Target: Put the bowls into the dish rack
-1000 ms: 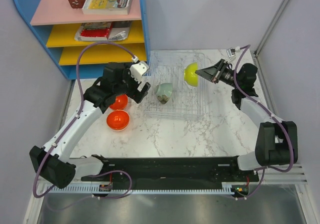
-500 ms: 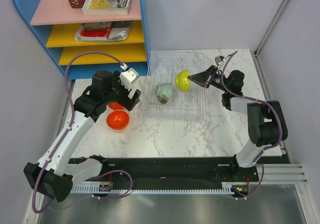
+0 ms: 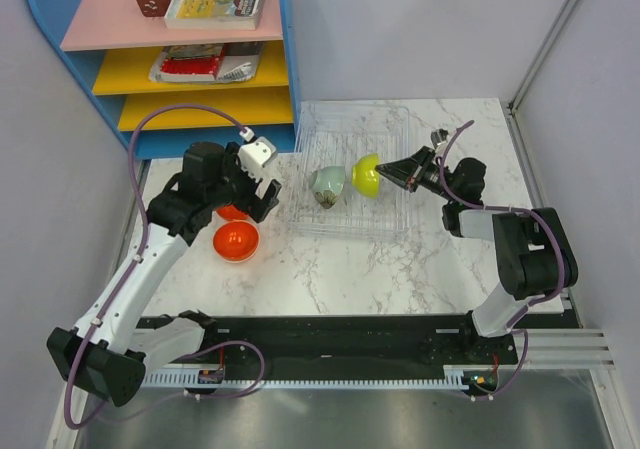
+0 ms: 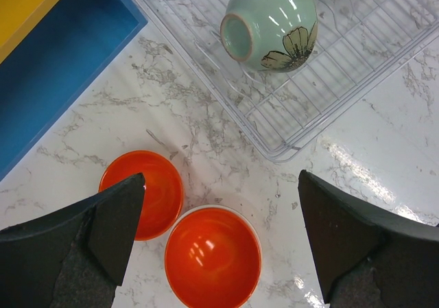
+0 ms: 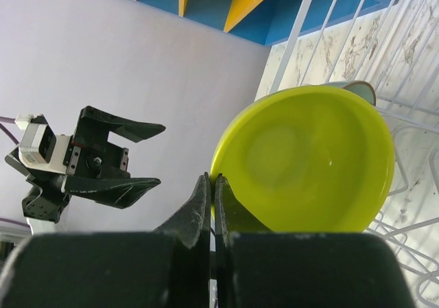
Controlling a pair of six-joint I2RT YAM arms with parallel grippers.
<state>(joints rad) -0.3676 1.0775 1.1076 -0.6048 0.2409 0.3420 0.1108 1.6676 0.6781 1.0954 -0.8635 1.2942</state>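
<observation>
I note right claw pinching lime-green round bowl by its rim over silver wire dish rack; left claw released.

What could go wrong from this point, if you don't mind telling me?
1. The right gripper pinches the lime bowl by its rim only, tilted on edge over the dish rack; it may slip or knock the pale green bowl beside it.
2. The two orange bowls lie close together under the open left gripper; grasping one could shove the other.
</observation>
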